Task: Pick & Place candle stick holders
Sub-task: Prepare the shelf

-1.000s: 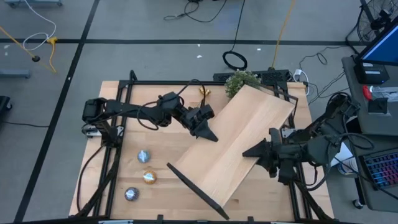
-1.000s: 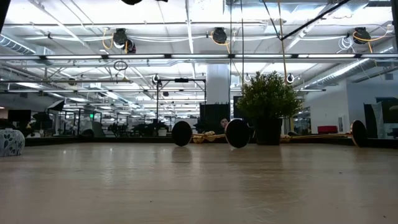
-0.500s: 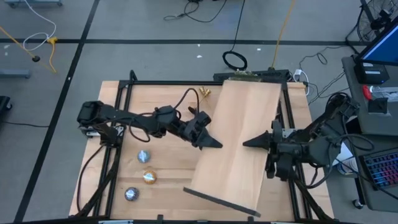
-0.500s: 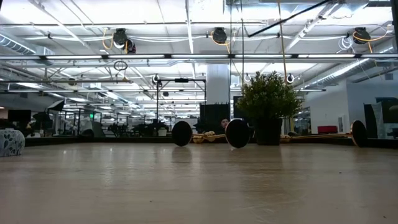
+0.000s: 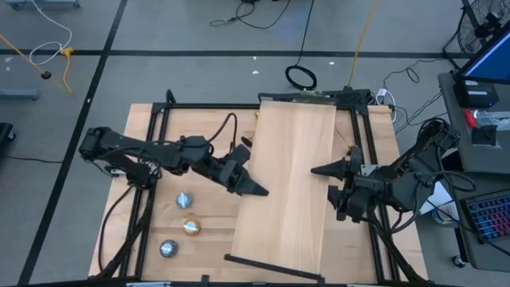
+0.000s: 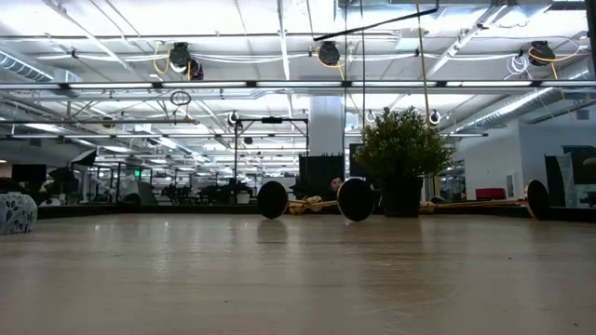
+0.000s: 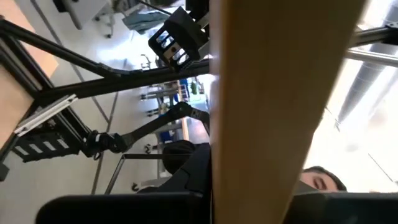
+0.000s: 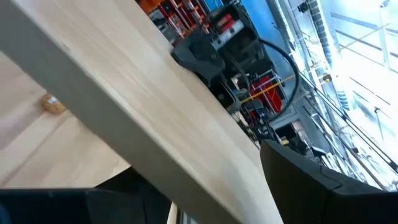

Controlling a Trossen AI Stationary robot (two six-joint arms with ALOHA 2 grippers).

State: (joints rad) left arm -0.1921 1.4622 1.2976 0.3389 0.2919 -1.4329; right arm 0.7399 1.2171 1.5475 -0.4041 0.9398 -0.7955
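A wooden board (image 5: 291,183) hides the middle of the table from above. At table height, three candle stick holders (image 6: 356,199) lie tipped over beside the plant (image 6: 400,154). The left gripper (image 5: 259,191) and right gripper (image 5: 316,170) meet the board's opposite edges; the left claw is nearly closed, the right one partly open.

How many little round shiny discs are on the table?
3, in a row left of the wooden board: far silver disc, yellow disc, near silver disc. The board may hide more.
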